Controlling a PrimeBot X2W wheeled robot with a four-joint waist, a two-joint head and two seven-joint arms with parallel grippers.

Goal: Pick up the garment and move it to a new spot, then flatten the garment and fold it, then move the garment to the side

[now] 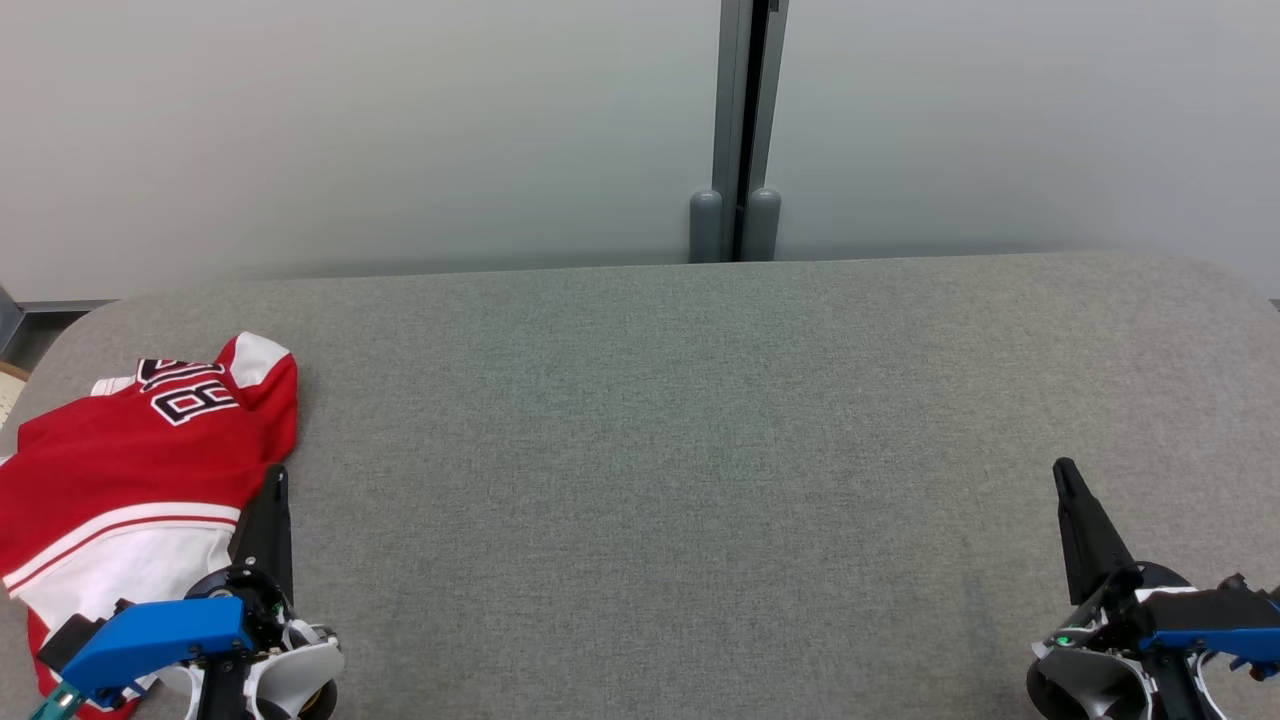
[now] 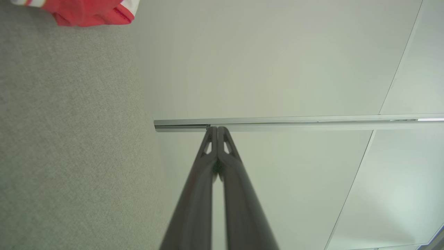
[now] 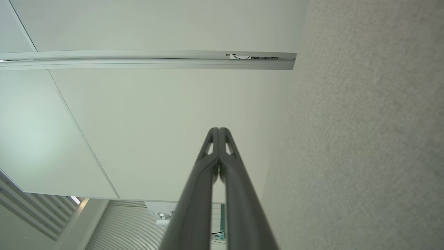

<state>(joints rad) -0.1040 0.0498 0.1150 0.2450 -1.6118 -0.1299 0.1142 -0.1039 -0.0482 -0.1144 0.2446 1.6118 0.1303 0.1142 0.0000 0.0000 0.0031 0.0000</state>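
Lying crumpled at the left end of the bench (image 1: 650, 450), the red-and-white jersey (image 1: 120, 470) sits just beside the left jaws. These and the right jaws are pressed together, empty. A shallow, single-layer pinch could drag it off the edge.

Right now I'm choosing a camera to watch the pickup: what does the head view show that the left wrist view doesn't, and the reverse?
Head view, not left wrist: the right gripper, shut, at the table's right, and most of the red jersey with its number, at the table's left end.
Left wrist, not head: the left gripper seen along both fingers, tips pressed together, and a slanted seam in the wall panels.
Both: left gripper, some jersey, grey table, wall post.
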